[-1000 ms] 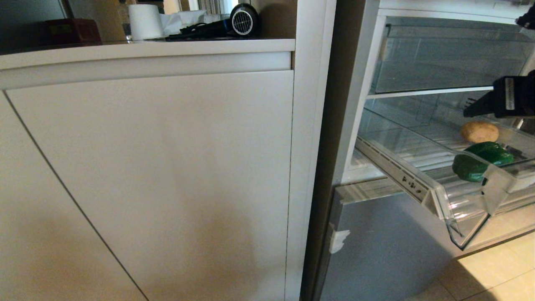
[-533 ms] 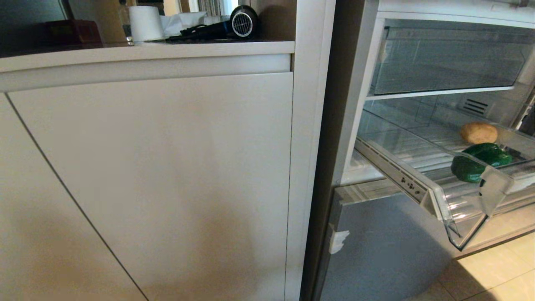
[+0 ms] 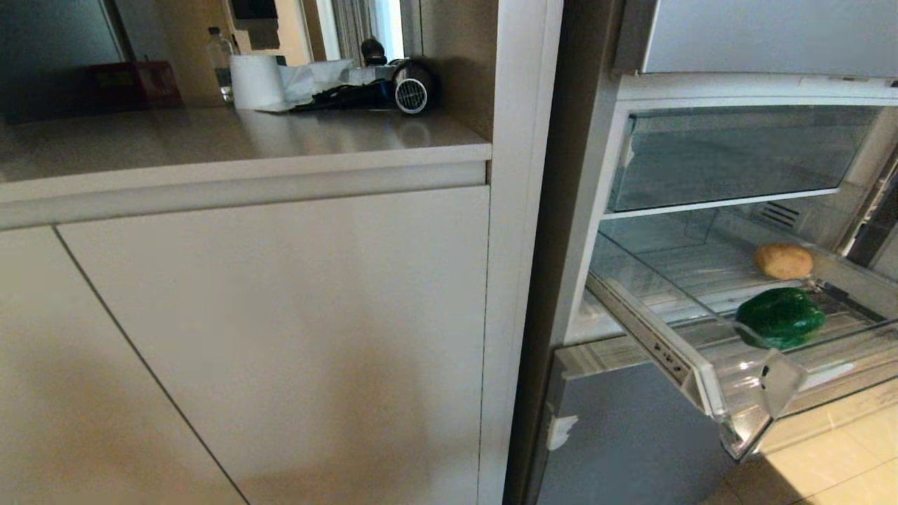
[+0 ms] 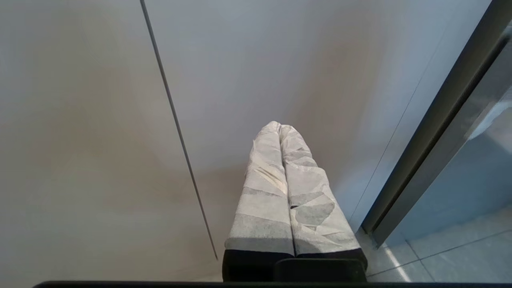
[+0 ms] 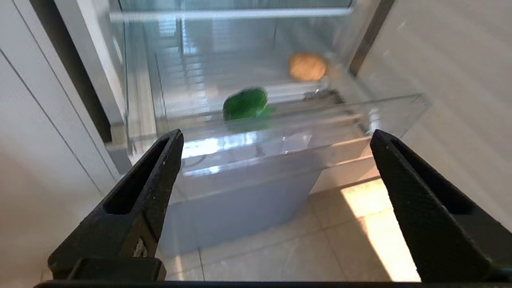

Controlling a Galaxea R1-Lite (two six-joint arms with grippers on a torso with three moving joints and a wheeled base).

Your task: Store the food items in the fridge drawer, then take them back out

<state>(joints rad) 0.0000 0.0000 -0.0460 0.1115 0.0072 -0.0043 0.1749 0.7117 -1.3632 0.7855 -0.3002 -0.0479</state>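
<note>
Presently bell pepper (image 3: 779, 318) and tan lump (image 3: 783, 260) lie apart in the pulled-out fridge drawer (image 3: 691, 368), right gripper (image 5: 276, 168) spread wide, empty, well back; pepper probably light, glossy-slick, best pinched across its body; lump seemingly firm.
</note>
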